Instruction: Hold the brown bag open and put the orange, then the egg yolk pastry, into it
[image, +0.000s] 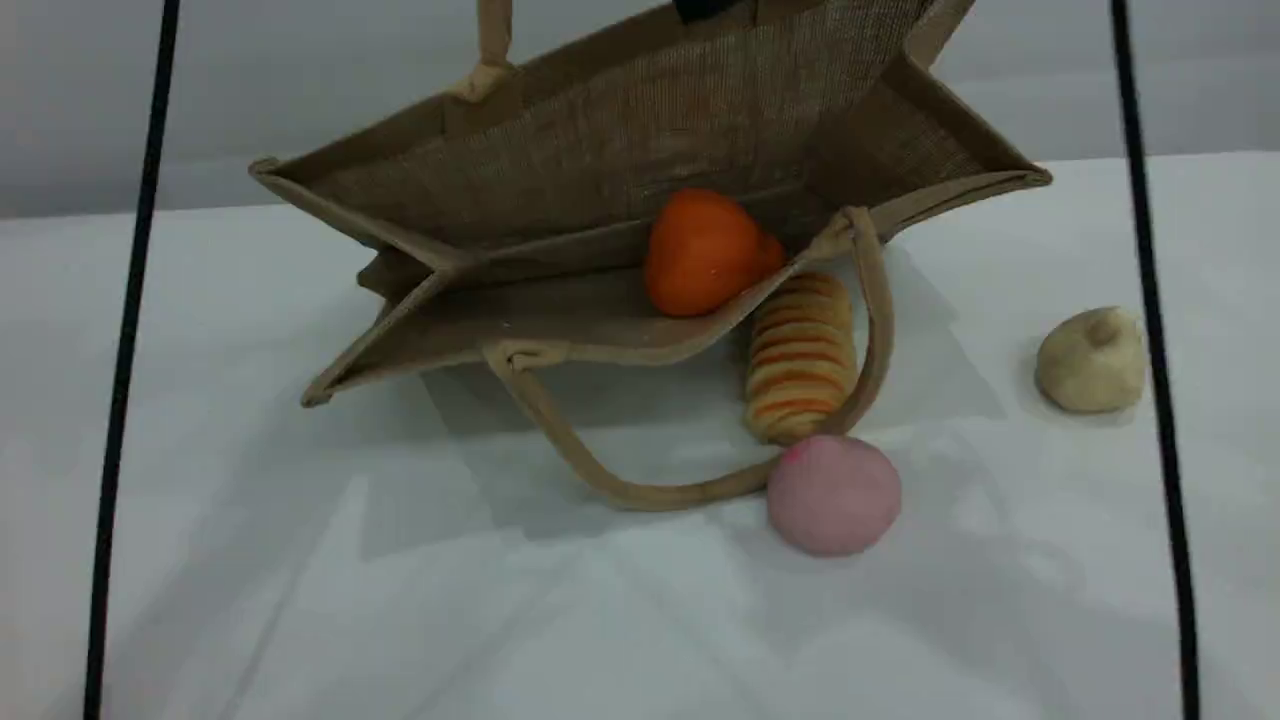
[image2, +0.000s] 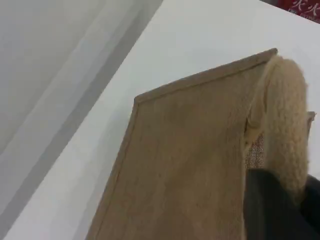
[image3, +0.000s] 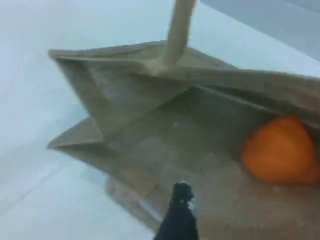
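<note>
White tabletop (image: 300, 600), scene view: orange (image: 705, 255) lies inside the brown bag (image: 620, 130); egg yolk pastry (image: 1092, 360) sits well apart on the right.

Left wrist view: left gripper (image2: 282, 202) pinches the bag's handle (image2: 285, 115).

Right wrist view: right gripper (image3: 180, 212), whose jaw spread I cannot tell. I judge that the pastry wants a gentle grasp from above.

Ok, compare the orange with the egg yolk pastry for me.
Colour: the orange is bright orange, the egg yolk pastry pale cream. Place: the orange lies inside the brown bag, the pastry sits out on the white table, right of the bag. Size: the orange looks bigger than the pastry. Both are roundish.
</note>
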